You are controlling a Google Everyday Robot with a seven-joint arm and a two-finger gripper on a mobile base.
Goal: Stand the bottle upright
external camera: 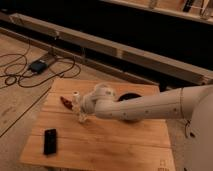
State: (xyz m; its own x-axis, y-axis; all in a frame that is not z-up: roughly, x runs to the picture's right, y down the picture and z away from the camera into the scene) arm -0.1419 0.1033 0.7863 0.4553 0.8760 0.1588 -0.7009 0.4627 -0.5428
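**End effector is over the tabletop's left side**

While the white arm [150, 105] stretches in from the right across the wooden tabletop [110, 140], its end effector [81, 116] sits low over the left-centre of the boards, pointing down toward the wood. Whether it is open, closed or gripping anything I cannot tell — the wrist housing blocks that part of it.

Right at the arm's tip is a small white shape. Whether it is part of the gripper, or lies against or just beside it, cannot be made out.

Just to the end effector's left a small red object [65, 102] lies flat on the wood. A flat black phone [50, 141] lies well apart, near the front-left corner. Behind the arm's elbow a dark round object [131, 96] rests on the tabletop — mostly covered by the arm.

On the floor beyond the far-left edge, black cables [20, 75] loop around a small dark box [38, 65].
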